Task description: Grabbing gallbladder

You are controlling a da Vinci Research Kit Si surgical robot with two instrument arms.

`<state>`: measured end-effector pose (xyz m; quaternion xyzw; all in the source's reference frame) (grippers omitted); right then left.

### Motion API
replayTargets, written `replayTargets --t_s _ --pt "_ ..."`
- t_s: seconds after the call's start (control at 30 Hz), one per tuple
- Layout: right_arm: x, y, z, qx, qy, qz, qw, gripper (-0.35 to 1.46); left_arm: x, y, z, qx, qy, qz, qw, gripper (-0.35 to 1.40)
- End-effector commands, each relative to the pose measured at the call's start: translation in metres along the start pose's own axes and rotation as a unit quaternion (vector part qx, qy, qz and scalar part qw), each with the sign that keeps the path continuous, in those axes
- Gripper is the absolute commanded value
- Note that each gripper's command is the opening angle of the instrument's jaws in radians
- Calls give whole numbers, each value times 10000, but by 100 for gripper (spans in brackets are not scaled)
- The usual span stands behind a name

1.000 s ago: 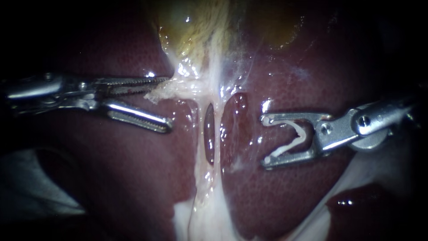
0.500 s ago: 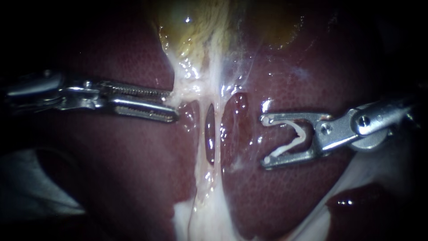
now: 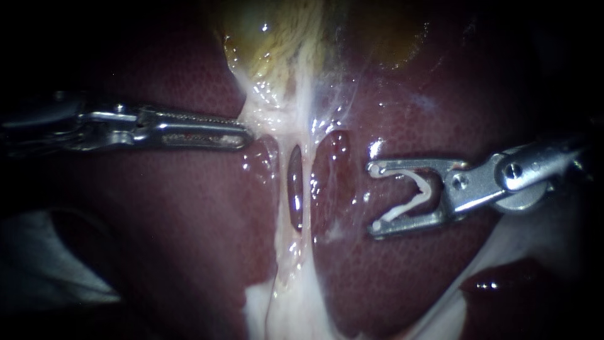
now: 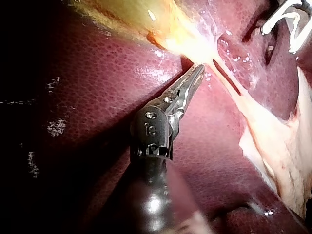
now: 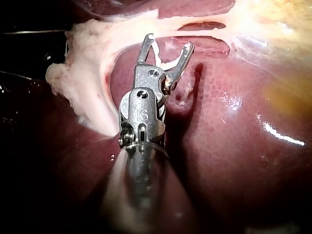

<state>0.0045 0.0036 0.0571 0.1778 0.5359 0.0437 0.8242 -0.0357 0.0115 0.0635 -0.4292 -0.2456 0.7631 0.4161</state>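
Note:
The yellowish gallbladder (image 3: 270, 44) sits at the top, narrowing into pale white tissue (image 3: 277, 119). My left instrument (image 3: 245, 135) lies level from the left, its toothed jaws closed together on the edge of that pale tissue at the gallbladder's neck. In the left wrist view its tip (image 4: 199, 73) meets the same bright tissue below the gallbladder (image 4: 126, 14). My right instrument (image 3: 374, 198) hovers right of the strands, its jaws standing wide apart and holding a white clip (image 3: 418, 189) between them. The right wrist view shows this clip (image 5: 168, 62) and instrument (image 5: 165, 44) just short of the white band.
Dark red liver (image 3: 189, 220) fills the field. Two pale strands run downward from the neck with a dark slit-like window (image 3: 296, 189) between them, widening into white tissue (image 3: 296, 308) at the bottom. A pale fatty lump (image 5: 83, 92) lies beside the right instrument.
My left instrument's jaws went from wide open to closed on the pale tissue at the gallbladder's neck, and its tip moved slightly right. The right instrument stayed still.

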Motion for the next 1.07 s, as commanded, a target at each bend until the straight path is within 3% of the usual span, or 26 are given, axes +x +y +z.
replayTargets --t_s 0.03,0.23,0.57,1.07 --pt "0 0 0 0 0 0 10000 50 3 2 -3 -12 -37 6 10000 -35" --pt "0 0 0 0 0 0 10000 50 24 11 -26 -79 -119 -51 9999 -35" --pt "0 0 0 1 0 0 10000 50 53 -6 -70 60 -74 -136 9999 -35" --pt "0 0 0 1 0 0 10000 50 52 -7 -69 95 -61 -143 9998 -35"
